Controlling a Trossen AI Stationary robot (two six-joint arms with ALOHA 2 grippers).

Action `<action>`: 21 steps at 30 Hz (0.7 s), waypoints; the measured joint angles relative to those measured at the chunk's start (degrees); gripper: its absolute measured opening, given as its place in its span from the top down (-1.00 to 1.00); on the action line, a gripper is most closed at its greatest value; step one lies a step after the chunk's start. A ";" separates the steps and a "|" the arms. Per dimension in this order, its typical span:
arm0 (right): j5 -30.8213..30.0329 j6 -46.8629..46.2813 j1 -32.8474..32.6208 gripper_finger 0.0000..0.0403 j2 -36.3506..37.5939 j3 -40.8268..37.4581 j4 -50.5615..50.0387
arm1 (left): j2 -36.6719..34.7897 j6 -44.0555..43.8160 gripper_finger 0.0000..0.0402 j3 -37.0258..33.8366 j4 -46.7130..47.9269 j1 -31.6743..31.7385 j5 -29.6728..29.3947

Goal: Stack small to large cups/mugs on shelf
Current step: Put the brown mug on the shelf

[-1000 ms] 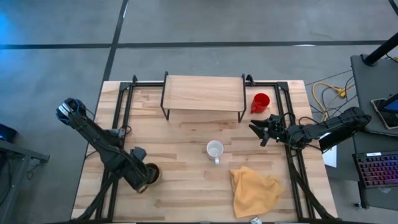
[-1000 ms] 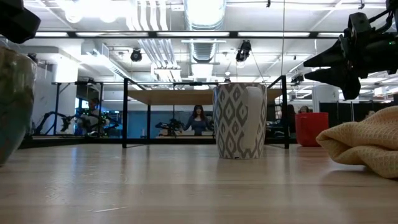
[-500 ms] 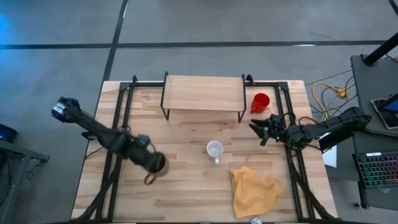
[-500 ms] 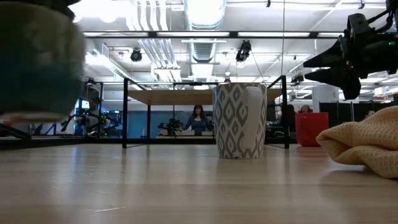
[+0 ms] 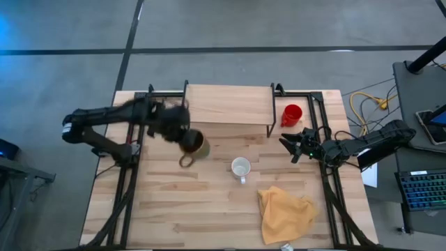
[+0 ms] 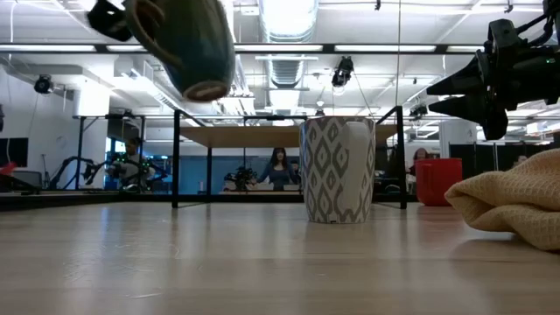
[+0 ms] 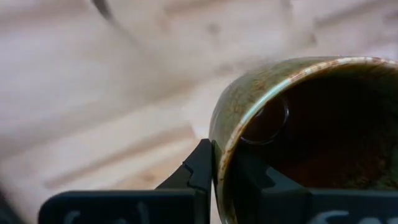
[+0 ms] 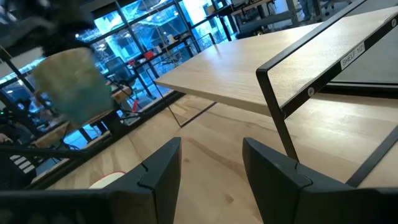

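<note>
My left gripper is shut on the glossy dark brown mug, in the air before the shelf's left front leg; the low view shows the mug high and tipped. The white mug, patterned on its side, stands on its base at mid-table. The red mug stands on the table right of the shelf. My right gripper hovers open near the table's right edge, below the red mug in the high view. My left gripper pinches the brown mug's wall at the rim, one finger outside and the other finger inside the hollow. The mug is lifted clear of the table and tilted, its base pointing down and to one side, its handle toward the near edge.
A yellow-orange cloth lies crumpled at the near right of the table. Black metal rails run along the left and right sides. The shelf's top board is bare. Cables and a keyboard lie off the table to the right.
My left arm has swung from the near left corner toward the far edge and the right, rising, carrying the brown mug up to the shelf's left front. The mug has gone from low at the table to high in the air and tipped. The right arm has kept still.
</note>
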State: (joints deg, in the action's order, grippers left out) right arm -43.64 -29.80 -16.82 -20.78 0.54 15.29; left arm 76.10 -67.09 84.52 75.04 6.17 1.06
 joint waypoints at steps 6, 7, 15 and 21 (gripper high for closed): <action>0.00 0.00 0.00 0.18 0.00 0.00 -0.01 | 9.66 12.80 0.94 13.62 7.92 12.40 1.82; 0.00 -0.01 0.00 0.18 0.00 0.00 -0.02 | 11.48 14.20 0.94 16.17 7.87 13.71 2.14; 0.04 -0.12 -0.02 0.18 0.00 0.00 -0.02 | 23.96 21.89 0.94 35.36 14.67 23.80 1.62; 0.04 -0.17 -0.02 0.18 0.00 0.00 -0.04 | 26.60 18.95 0.94 37.51 14.65 29.24 1.74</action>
State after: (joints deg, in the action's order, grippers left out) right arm -43.59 -29.98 -16.84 -20.78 0.54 15.25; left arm 102.70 -48.14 122.03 89.68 35.41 2.79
